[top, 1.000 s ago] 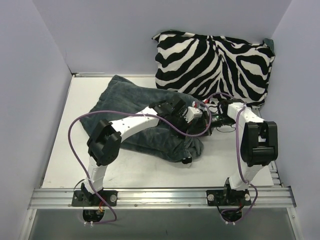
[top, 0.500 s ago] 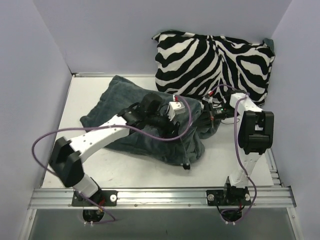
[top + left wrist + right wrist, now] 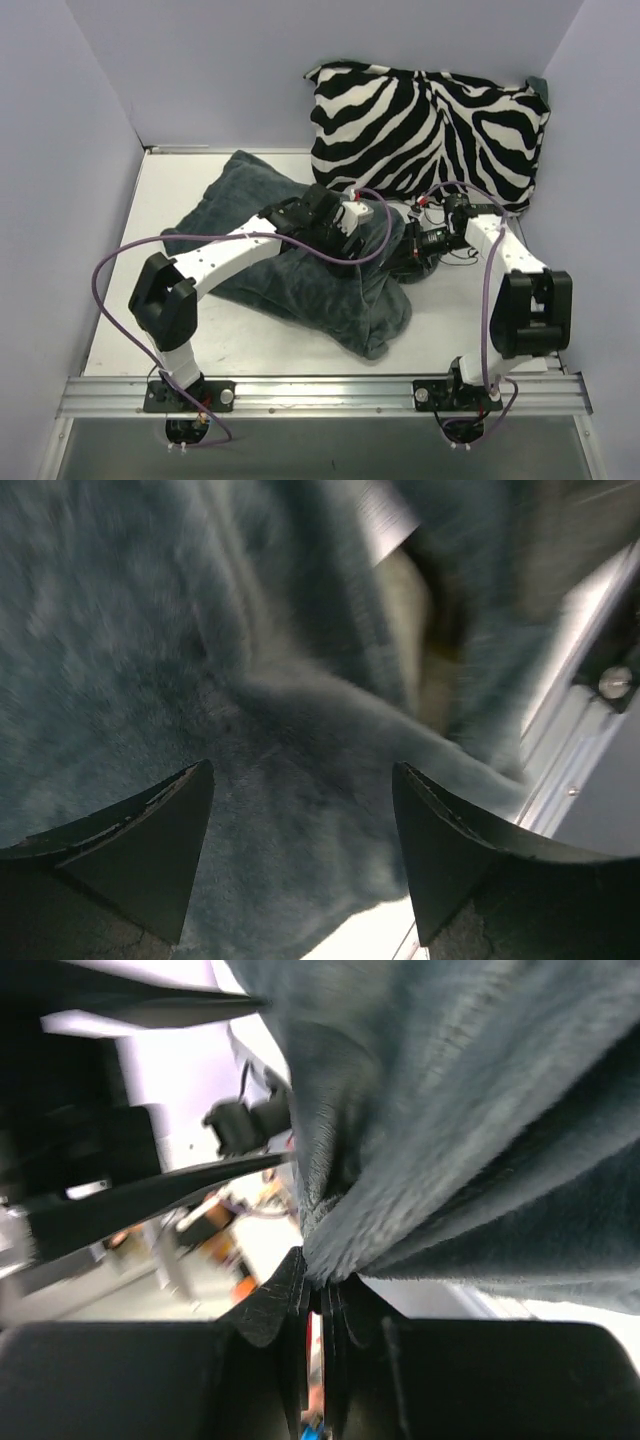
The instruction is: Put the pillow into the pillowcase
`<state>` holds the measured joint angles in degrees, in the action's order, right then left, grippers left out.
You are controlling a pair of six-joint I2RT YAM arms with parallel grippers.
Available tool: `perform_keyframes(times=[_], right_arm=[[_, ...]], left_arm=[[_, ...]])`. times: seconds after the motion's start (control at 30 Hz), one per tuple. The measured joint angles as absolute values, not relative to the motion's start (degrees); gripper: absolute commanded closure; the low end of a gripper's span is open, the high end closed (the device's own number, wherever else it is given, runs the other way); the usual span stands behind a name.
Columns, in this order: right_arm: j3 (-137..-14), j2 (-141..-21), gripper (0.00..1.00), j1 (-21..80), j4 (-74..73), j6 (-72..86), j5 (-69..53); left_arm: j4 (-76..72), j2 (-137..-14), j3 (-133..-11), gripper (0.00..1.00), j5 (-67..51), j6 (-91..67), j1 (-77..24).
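The pillowcase lies crumpled on the table with its dark grey-teal plush side up. My left gripper hovers over its right part, open, with only plush under the spread fingers. A pale cream strip shows in a gap between folds and looks like the pillow; in the top view the pillow is hidden. My right gripper is at the pillowcase's right edge, shut on a bunched fold of the plush, which rises from the pinched jaws.
A plump zebra-print cushion leans against the back wall at the right, just behind both grippers. Purple walls close in the left, back and right. A metal rail with the arm bases runs along the near edge.
My left gripper has opened and let go of the plush, and its arm has shifted over the pillowcase. The near right corner of the pillowcase has spread flatter. The right gripper stays shut on its fold.
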<state>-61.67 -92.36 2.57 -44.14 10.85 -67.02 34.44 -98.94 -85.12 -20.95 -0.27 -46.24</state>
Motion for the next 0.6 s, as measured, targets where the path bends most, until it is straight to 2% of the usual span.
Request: perform_keyframes(times=[0.1,0.17,0.2,0.23,0.3,0.33,0.4,0.43,0.6], right_arm=[[-61.6,-88.5,1.0,2.6,-39.5,15.1,-65.0],[-61.4,-88.7,1.0,2.7,-37.8,16.5,-64.0],[-61.3,-89.2,1.0,2.7,-37.4,16.9,-63.5],[-61.3,-89.8,1.0,2.7,-36.9,17.1,-63.1],[-61.3,-91.5,1.0,2.6,-36.4,17.5,-62.3],[-61.3,-92.2,1.0,2.6,-36.2,17.5,-62.0],[-61.1,-93.4,1.0,2.6,-35.9,17.6,-61.4],[-60.8,-93.5,1.0,2.5,-35.5,17.6,-61.0],[-60.3,-93.6,1.0,3.2,-34.3,17.9,-59.9]], left_arm=[[35.8,-102.7,-85.1,0.22,-19.8,-1.9,-46.0],[35.8,-104.5,-85.3,0.3,-19.7,-3.4,-45.6],[35.7,-105.7,-85.5,0.46,-20.3,-4.6,-45.4],[35.7,-106.7,-85.8,0.57,-21.1,-5.7,-45.0],[35.5,-108.8,-87.1,0.73,-23.6,-7.5,-43.7],[35.2,-109.6,-87.7,0.85,-25.8,-8.2,-42.9],[33.6,-110.1,-88.2,0.97,-29.8,-9.9,-40.8],[32.4,-109.9,-88.3,1.0,-32.2,-10.8,-39.7],[24.8,-106.2,-90.1,1.0,-42.7,-16.4,-36.3]])
